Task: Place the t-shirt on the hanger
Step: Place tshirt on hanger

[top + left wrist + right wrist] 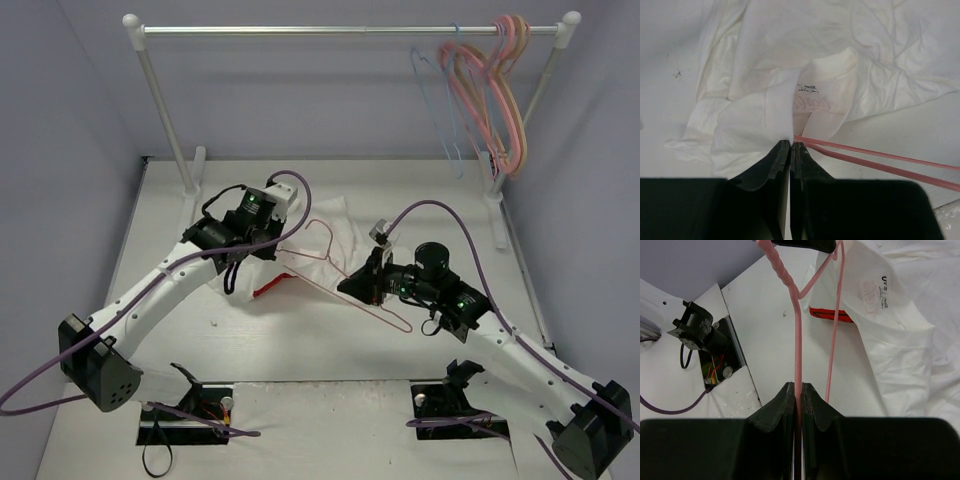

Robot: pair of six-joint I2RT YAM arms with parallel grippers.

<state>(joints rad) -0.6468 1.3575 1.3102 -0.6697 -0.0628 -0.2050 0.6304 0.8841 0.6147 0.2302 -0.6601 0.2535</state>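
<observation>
The white t-shirt (338,228) lies crumpled at mid-table, with a strip of its red print (270,289) peeking out at its near-left edge. My left gripper (268,243) is shut on a fold of the shirt near the neck label; in the left wrist view the fabric (765,115) rises from the closed tips (791,144). The thin pinkish-red wire hanger (345,270) is held up slanted above the table, with one end under the fabric (880,161). My right gripper (366,284) is shut on one hanger wire (798,340), tips (798,386) clamped around it. The shirt (890,340) lies to its left.
A clothes rail (340,30) spans the back, on posts at left (165,110) and right (525,110). A pale blue hanger (440,100) and a bunch of pink and peach hangers (495,90) hang at its right end. Arm mounts with cables (190,412) sit at the near edge.
</observation>
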